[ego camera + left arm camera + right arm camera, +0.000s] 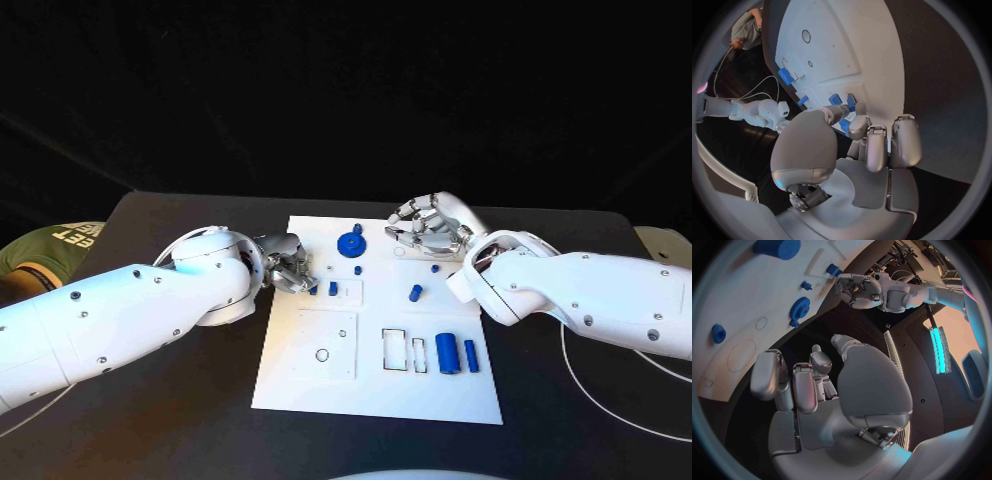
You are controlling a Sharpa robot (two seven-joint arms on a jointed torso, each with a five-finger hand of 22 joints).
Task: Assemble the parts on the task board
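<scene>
The left hand [286, 266] hovered at the white board's [378, 390] left edge, fingers curled, most likely on a part, beside small blue pieces [333, 288], while the right hand [426, 228], empty and curled, hung near the blue gear [351, 243].

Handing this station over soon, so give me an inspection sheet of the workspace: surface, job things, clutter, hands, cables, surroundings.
Surface: black table, white task board in the middle.
Job's things: blue gear near the board's far edge; small blue pieces mid-board; two blue bars near the right edge.
Clutter: nothing seen.
Hands: left hand at the board's left edge; right hand over the far right corner; fingers curled, the left most likely holding a part.
Cables: white cable on the table, right side.
Surroundings: dark backdrop.
</scene>
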